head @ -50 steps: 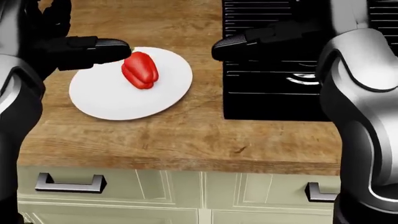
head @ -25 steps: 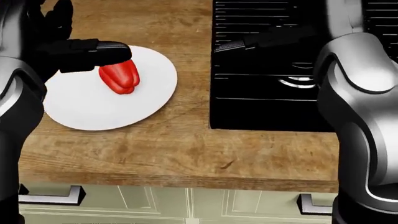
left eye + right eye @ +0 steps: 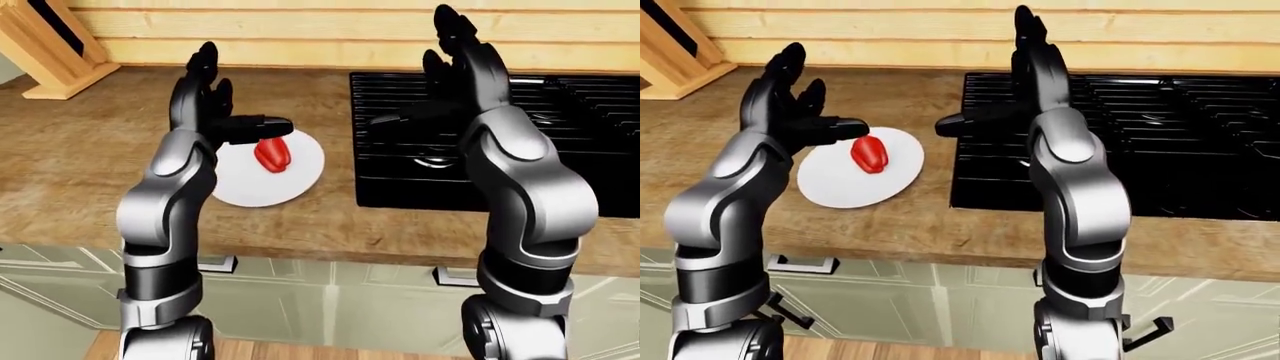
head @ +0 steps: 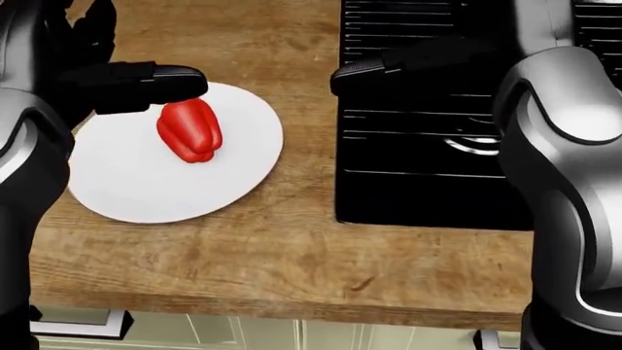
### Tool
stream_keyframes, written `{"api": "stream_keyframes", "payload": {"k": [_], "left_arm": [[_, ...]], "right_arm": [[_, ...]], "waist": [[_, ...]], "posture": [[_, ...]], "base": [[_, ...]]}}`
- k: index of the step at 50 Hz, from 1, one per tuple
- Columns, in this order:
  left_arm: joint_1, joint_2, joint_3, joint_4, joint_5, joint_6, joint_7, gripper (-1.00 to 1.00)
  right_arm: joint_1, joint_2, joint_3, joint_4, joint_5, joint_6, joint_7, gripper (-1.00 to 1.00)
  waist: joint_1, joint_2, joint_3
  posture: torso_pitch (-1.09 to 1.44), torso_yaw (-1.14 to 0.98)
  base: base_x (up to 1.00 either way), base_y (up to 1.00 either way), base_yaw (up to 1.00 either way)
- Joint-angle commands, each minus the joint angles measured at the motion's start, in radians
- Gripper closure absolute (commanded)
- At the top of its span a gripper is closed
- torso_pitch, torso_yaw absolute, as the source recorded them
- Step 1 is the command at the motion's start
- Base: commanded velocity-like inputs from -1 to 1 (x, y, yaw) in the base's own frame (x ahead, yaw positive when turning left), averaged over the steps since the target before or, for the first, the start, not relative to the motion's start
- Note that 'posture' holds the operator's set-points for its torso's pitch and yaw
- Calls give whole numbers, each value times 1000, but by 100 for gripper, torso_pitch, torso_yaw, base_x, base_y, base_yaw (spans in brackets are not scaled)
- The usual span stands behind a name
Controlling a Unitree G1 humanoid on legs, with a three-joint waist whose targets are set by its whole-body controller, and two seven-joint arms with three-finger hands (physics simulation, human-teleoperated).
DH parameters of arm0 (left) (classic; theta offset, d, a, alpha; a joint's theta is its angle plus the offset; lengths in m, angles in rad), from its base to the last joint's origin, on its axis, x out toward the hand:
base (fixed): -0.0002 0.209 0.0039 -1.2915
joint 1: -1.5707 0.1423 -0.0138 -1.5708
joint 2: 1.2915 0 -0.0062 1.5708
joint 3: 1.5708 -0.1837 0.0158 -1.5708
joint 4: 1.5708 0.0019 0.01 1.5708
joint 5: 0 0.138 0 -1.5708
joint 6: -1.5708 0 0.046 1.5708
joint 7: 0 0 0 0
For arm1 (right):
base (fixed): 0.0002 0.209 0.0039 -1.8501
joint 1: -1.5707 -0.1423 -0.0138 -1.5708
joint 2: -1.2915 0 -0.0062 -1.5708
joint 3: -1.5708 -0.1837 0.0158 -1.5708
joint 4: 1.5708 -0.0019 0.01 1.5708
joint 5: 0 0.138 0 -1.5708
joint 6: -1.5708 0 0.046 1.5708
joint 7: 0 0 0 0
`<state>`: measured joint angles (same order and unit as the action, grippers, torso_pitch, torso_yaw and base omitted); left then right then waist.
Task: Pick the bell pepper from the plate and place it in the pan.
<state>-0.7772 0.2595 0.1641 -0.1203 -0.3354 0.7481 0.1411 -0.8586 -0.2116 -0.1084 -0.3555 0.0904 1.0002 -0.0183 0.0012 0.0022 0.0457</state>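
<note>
A red bell pepper (image 4: 189,131) lies on a white plate (image 4: 136,186) on the wooden counter, left of the black stove. My left hand (image 3: 790,105) is open and raised over the plate's left side, its thumb (image 4: 160,80) reaching just above the pepper's top. My right hand (image 3: 1025,71) is open and raised over the stove's left part, thumb (image 4: 364,73) pointing left. I cannot make out the pan; only a silvery curved piece (image 4: 473,146) shows on the stove by my right arm.
The black stove (image 3: 1160,150) fills the counter's right side. A wooden knife block (image 3: 45,45) stands at the top left by the plank wall. The counter's edge (image 4: 272,310) runs along the bottom, with drawers and handles (image 3: 800,264) below it.
The whole head picture has shifted: plate and pepper moved left, then slightly down, so the camera moved. Both hands stay open in the same poses.
</note>
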Motion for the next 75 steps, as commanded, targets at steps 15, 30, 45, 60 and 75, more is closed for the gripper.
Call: {"api": "stream_keyframes", "payload": {"k": [15, 30, 45, 60, 75], "left_arm": [[-34, 10, 8, -27, 1, -34, -3, -100], [-33, 10, 9, -39, -1, -25, -2, -100], [-32, 9, 9, -36, 1, -29, -3, -100], [-33, 6, 5, -27, 6, -34, -6, -100], [-32, 6, 5, -30, 8, -33, -3, -100]], "right_arm": [[-33, -7, -3, -19, -2, -35, -3, -100], [-34, -5, -3, -31, -4, -24, -3, -100], [-30, -5, -2, -29, -8, -30, 0, -100], [-39, -7, -2, -9, -30, -26, -7, -100], [-40, -9, -6, -15, -23, -25, -5, -100]], "waist": [[-1, 15, -26], [1, 9, -22], [6, 24, -20], [-1, 5, -20], [2, 0, -28]], "posture": [[0, 0], [0, 0], [0, 0], [0, 0], [0, 0]], "base": [[8, 0, 0], [9, 0, 0], [16, 0, 0], [2, 0, 0], [-2, 0, 0]]}}
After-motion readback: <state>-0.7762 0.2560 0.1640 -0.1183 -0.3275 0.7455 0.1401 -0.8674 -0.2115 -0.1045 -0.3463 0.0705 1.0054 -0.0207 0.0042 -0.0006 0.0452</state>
